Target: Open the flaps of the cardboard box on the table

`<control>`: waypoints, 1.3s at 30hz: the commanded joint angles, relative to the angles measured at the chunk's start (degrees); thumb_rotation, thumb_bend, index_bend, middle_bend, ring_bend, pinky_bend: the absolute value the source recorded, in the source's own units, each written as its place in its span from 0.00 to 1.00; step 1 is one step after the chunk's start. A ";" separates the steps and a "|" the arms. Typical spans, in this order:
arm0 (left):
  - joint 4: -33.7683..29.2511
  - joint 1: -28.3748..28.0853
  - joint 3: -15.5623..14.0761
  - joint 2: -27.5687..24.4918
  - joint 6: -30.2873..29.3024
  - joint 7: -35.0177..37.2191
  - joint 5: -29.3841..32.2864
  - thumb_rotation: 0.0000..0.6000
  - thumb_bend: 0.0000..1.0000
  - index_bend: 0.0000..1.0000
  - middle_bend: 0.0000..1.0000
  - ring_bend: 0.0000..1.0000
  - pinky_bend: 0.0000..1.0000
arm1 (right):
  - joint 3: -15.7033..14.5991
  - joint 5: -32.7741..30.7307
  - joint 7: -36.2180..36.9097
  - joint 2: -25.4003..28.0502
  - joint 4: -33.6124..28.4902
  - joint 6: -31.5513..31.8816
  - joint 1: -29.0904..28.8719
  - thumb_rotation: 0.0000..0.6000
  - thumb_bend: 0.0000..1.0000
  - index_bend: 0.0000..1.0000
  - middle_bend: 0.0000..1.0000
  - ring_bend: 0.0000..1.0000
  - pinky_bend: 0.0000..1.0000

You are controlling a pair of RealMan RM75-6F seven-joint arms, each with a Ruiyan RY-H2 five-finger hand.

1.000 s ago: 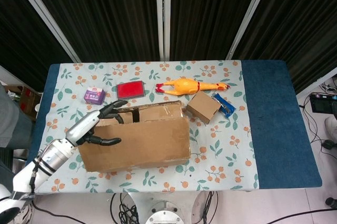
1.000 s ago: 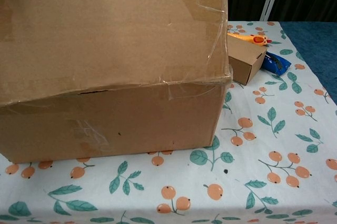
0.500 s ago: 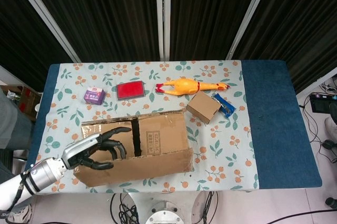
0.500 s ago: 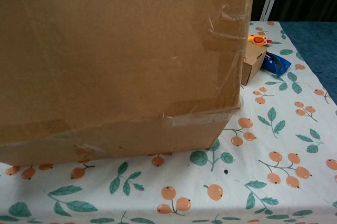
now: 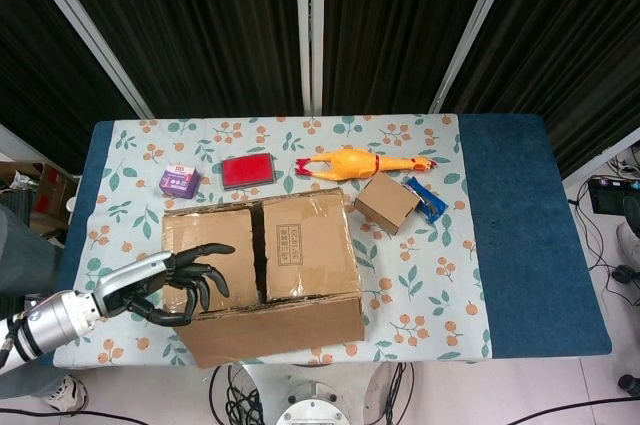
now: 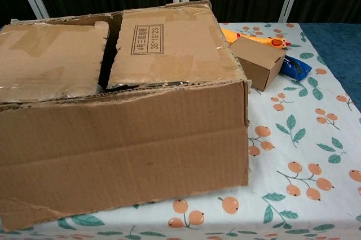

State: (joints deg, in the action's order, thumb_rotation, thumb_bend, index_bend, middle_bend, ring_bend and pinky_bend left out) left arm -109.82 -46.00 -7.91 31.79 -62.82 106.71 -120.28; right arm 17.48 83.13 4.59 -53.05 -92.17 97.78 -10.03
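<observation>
Big brown cardboard box (image 5: 265,280): front flap folded down, two inner flaps flat; left robot hand (image 5: 175,280) spread, holding nothing.

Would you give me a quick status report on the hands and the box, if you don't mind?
Left hand open, fingers spread at cardboard box's left edge. Right hand not in view. Near outer flap folded down; two inner flaps lie flat. Nothing in the way.
</observation>
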 commanded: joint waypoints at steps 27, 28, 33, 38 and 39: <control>5.28 9.82 13.20 30.92 -7.49 -114.40 36.51 1.00 0.07 0.04 0.07 0.06 0.20 | -0.03 -0.02 -1.35 -0.14 -0.39 -0.16 0.66 1.00 0.19 0.00 0.00 0.00 0.00; 5.99 9.42 13.56 32.02 -7.21 -114.79 36.47 1.00 0.07 0.04 0.07 0.06 0.20 | -0.02 -0.06 -1.34 -0.13 -0.36 -0.14 0.70 1.00 0.19 0.00 0.00 0.00 0.00; 10.29 7.11 15.11 38.42 -4.86 -116.34 37.19 1.00 0.07 0.02 0.05 0.06 0.20 | -0.03 -0.27 -1.01 -0.23 -0.09 -0.08 0.96 1.00 0.19 0.00 0.00 0.00 0.00; 15.33 5.53 14.72 44.08 -3.34 -119.79 35.94 1.00 0.07 0.01 0.02 0.05 0.19 | -0.06 -0.80 -0.25 -0.30 0.76 -0.13 1.39 1.00 0.19 0.00 0.00 0.00 0.00; 16.11 5.36 14.54 44.79 -3.24 -120.29 35.49 1.00 0.07 0.01 0.02 0.05 0.19 | -0.05 -0.89 -0.10 -0.28 0.93 -0.11 1.47 1.00 0.19 0.00 0.00 0.00 0.00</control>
State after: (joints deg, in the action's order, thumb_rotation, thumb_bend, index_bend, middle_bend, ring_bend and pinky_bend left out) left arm -95.14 -39.93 6.72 75.16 -66.63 -12.32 -84.10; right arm 17.42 82.31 4.40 -53.35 -91.33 97.66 -8.63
